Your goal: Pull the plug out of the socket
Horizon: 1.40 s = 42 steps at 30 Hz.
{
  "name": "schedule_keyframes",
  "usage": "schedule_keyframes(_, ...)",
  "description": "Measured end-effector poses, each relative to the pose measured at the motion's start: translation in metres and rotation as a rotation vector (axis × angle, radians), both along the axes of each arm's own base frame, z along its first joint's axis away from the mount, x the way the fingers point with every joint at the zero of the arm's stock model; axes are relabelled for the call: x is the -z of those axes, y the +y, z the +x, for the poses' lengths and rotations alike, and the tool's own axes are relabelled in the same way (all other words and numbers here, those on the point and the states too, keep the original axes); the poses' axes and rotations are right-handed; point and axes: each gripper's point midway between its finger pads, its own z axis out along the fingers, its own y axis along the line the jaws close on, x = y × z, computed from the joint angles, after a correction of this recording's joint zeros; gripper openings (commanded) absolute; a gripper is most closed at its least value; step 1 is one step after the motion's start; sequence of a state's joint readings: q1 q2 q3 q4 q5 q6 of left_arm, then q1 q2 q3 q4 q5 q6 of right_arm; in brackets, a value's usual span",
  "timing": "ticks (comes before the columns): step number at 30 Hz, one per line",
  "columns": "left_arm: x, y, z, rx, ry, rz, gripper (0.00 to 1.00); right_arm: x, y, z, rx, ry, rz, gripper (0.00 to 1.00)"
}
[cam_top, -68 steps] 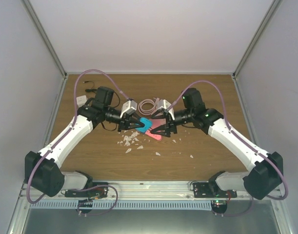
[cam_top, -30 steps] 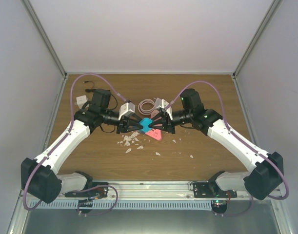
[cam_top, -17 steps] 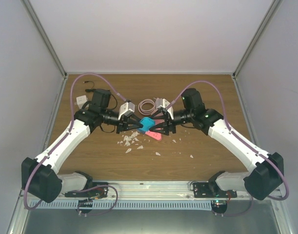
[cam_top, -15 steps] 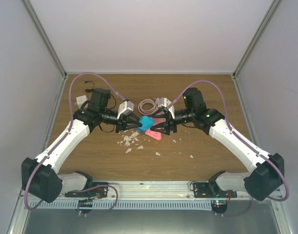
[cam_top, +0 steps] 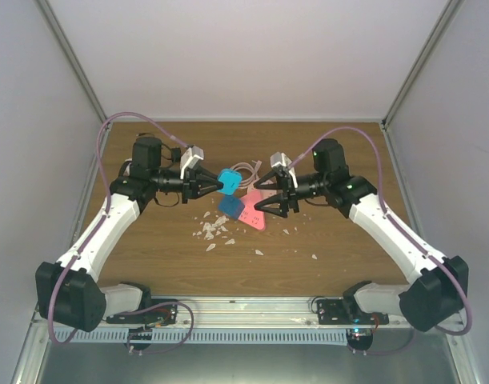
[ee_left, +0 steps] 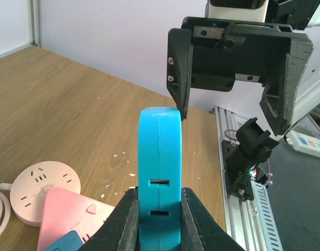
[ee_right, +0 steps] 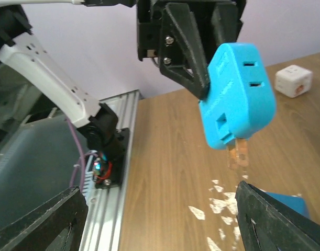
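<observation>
Down on the wooden table [cam_top: 164, 248] the pink socket [cam_top: 254, 218] lies mid-table, the right gripper [cam_top: 266, 208] spread wide at its right edge, and the left gripper [cam_top: 218, 185] pinches the blue plug [cam_top: 229, 178] up in the air, just left of it and clear!

The overhead camera looked down from above and behind the near edge of the table [cam_top: 164, 256], distant enough to take in the left arm [cam_top: 108, 228] and the right arm [cam_top: 388, 228] whole. The left wrist camera peered close along the left gripper [ee_left: 160, 219] toward the right gripper [ee_left: 230, 117], and the right wrist camera faced back the opposite way. All three views shared the blue plug [cam_top: 228, 179].
</observation>
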<state>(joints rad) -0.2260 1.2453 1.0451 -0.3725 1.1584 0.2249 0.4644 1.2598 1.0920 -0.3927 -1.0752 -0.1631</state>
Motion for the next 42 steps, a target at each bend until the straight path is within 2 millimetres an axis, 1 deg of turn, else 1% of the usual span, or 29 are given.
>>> schedule_keyframes(3,-0.001,0.0,0.001,-0.004,0.007,-0.003,0.0,0.001,0.004,-0.004,-0.049,0.059,0.022,0.78)
schedule_keyframes(8,-0.002,0.0,0.001,-0.005,0.01,-0.006,0.0,0.013,0.013,-0.002,-0.093,0.168,0.021,0.8)
schedule_keyframes(11,-0.001,-0.002,0.0,-0.002,0.008,-0.003,0.0,0.016,0.017,-0.001,-0.11,0.2,0.021,0.8)
schedule_keyframes(16,0.001,-0.006,-0.001,0.003,-0.002,0.006,0.0,0.009,0.02,-0.005,-0.141,0.199,0.036,0.8)
schedule_keyframes(24,0.002,-0.008,-0.001,0.0,-0.01,0.016,0.0,0.008,0.021,-0.007,-0.149,0.205,0.038,0.8)
schedule_keyframes(31,0.001,-0.014,-0.01,0.046,-0.023,0.008,0.0,0.009,0.022,-0.004,-0.138,0.206,0.035,0.79)
schedule_keyframes(42,0.001,-0.019,-0.019,0.093,-0.031,0.001,0.0,0.012,0.023,0.0,-0.12,0.204,0.024,0.79)
